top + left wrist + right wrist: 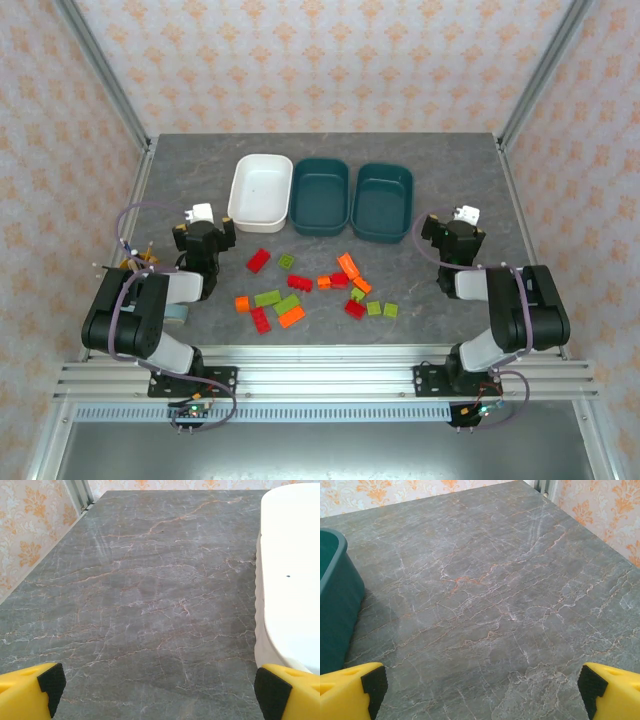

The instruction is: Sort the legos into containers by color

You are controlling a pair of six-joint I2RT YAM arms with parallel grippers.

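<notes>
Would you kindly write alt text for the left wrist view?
The left claw is open, its yellow fingers at the bottom corners, over a grey marbled table. The white tub stands at the right edge.

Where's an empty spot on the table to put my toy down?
Bare table lies left of the white tub and right of the rightmost teal tub. The middle, in front of the tubs, is crowded with legos.

Table (150, 605) looks like matt grey veined stone, white tub (290, 580) is smooth slightly glossy plastic, legos (300, 283) shiny plastic too.
</notes>
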